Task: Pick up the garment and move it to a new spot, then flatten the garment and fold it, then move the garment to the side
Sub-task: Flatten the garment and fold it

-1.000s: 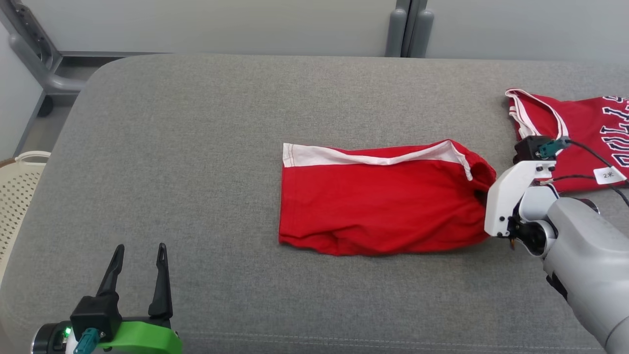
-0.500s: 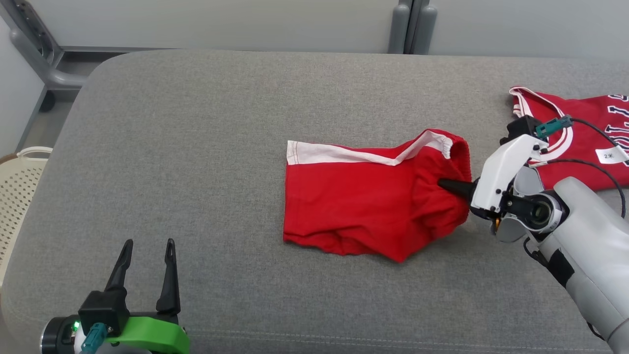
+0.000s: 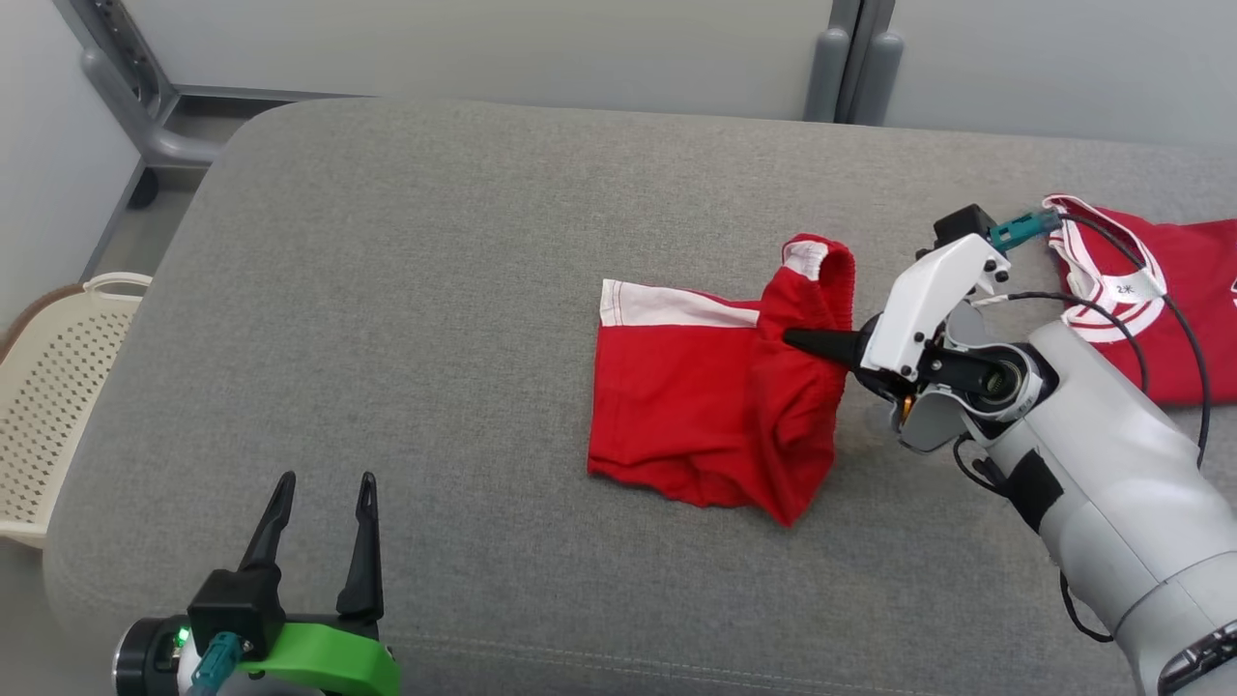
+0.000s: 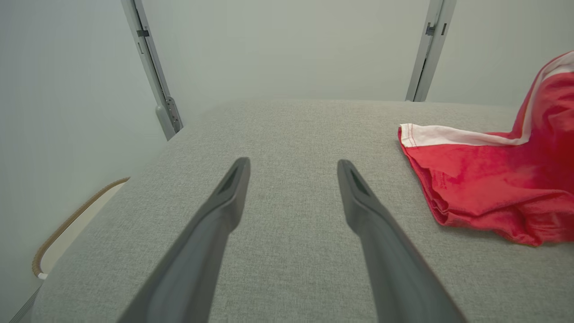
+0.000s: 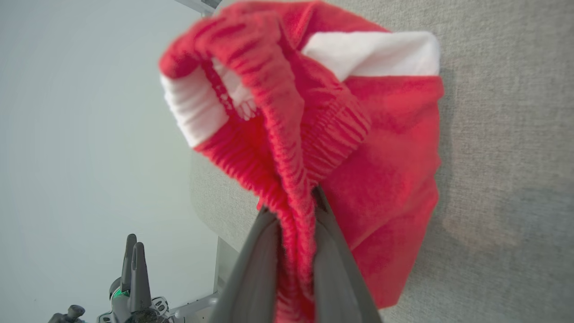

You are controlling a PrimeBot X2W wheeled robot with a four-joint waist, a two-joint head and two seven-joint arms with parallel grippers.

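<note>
white cable tag [image 3: 1123, 287], "2米", barely legible

The tips of the right gripper [image 3: 791, 339] pinch the red shorts [image 3: 696, 406], and one of them shows on top of the cloth. Close to the right wrist camera, the stretchy band of the shorts looks blurry. In the left wrist view the right edge cuts the shorts off. The red shirt [image 3: 1213, 280] at the far right runs out of the head view, and the right arm [image 3: 1092, 454] covers part of it. The writing on a white tag [image 3: 1126, 287] there is too small to read. The basket [image 3: 58, 406] on the left is cut off too.
</note>
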